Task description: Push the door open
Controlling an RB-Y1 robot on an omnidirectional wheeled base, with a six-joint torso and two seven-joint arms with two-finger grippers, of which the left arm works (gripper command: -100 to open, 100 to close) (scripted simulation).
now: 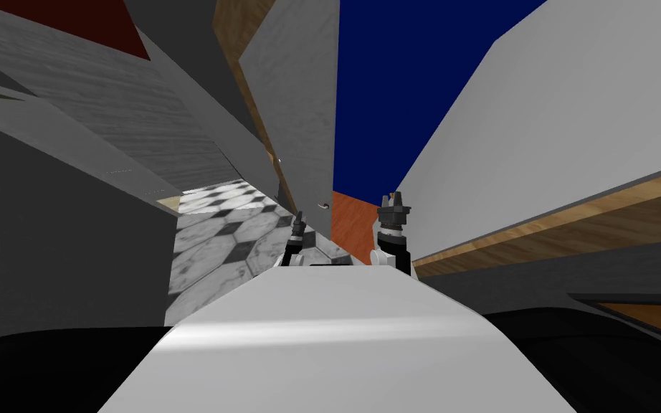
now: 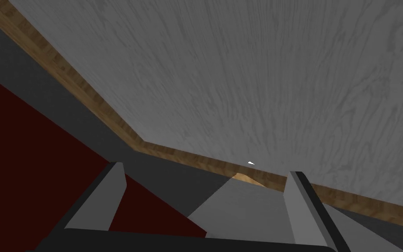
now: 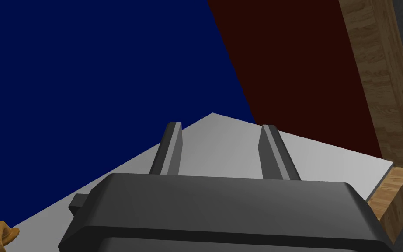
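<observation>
Left gripper (image 1: 297, 221) sits low in the head view, close to the foot of the grey door (image 1: 300, 107). Right gripper (image 1: 393, 203) is beside it, in front of the gap. The door stands ajar, its free edge and small handle (image 1: 324, 206) against a blue wall (image 1: 408, 86). Checkered floor (image 1: 229, 222) lies to the left.

Left wrist view: left gripper (image 2: 205, 192) has its fingers apart, nothing between them. It faces a grey wood-grain surface (image 2: 262, 78) edged with wooden trim (image 2: 87, 96); I cannot tell if that is door or wall.

Right wrist view: right gripper (image 3: 221, 127) also has its fingers apart and empty, over a light grey panel (image 3: 327, 157), with a wooden frame (image 3: 371, 65) to one side.

My call: the door is only partly open. I'd press on the handle side, far from the hinges, keep the fingers off the edge gap, and push steadily as the base advances.
</observation>
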